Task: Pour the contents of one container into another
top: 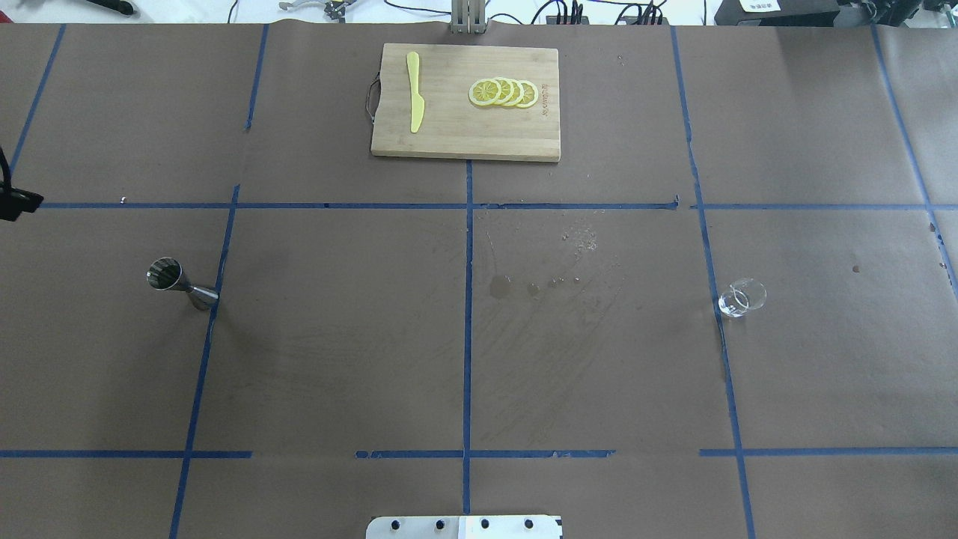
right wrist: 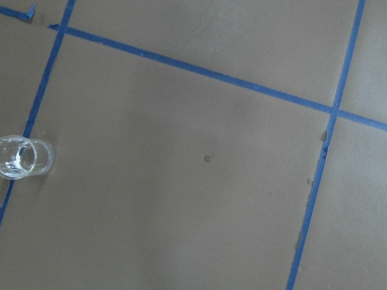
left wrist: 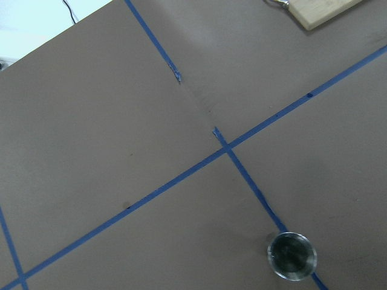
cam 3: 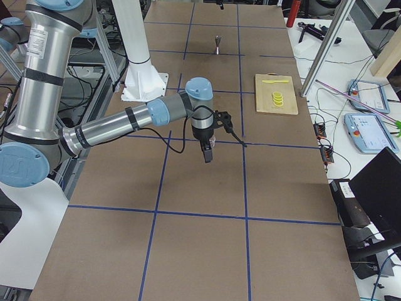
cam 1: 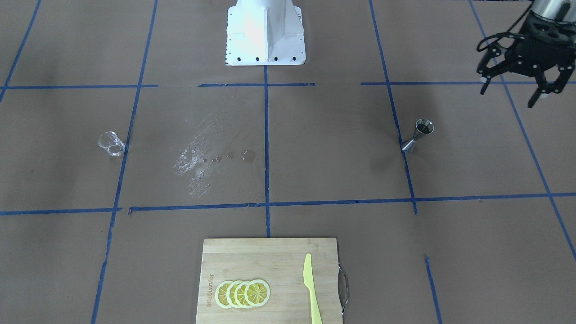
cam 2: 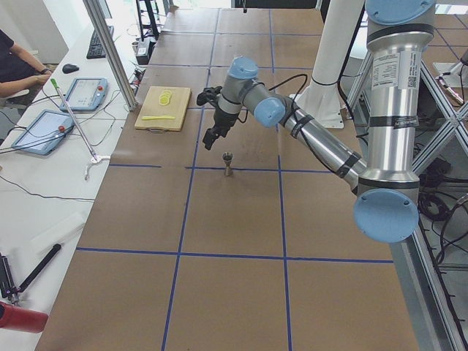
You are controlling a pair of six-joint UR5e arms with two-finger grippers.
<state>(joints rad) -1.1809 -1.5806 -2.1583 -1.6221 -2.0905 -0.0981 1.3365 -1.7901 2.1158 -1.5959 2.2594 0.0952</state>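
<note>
Two end effectors are hanging above the table (cam 1: pixel 337 148), each one holding nothing. The left end effector (cam 1: pixel 513 92) is hovering with its two fingers (cam 1: pixel 483 86) spread apart, up in the air and to one side of the single steel jigger (cam 1: pixel 418 135), not touching it. The right end effector (cam 3: pixel 207 150) is showing only in the right side view, pointing down over the table, its fingers spread apart.

The jigger is standing upright with its base on a blue tape line, its open upper cone facing up. One clear glass cup (cam 1: pixel 111 144) is standing upright far across the table from the jigger, on the robot's right half, just beside another tape line. Neither vessel is touching anything but the table.

Between the two, near the table's middle, a patch of wet smears and a few drops (cam 1: pixel 198 157) is lying on the brown paper.

At the table's edge opposite the robot's base, one wooden cutting board (cam 1: pixel 279 261) is carrying four overlapping lemon slices (cam 1: pixel 243 293) and one yellow-green knife (cam 1: pixel 311 288), the knife lying apart from the slices.
</note>
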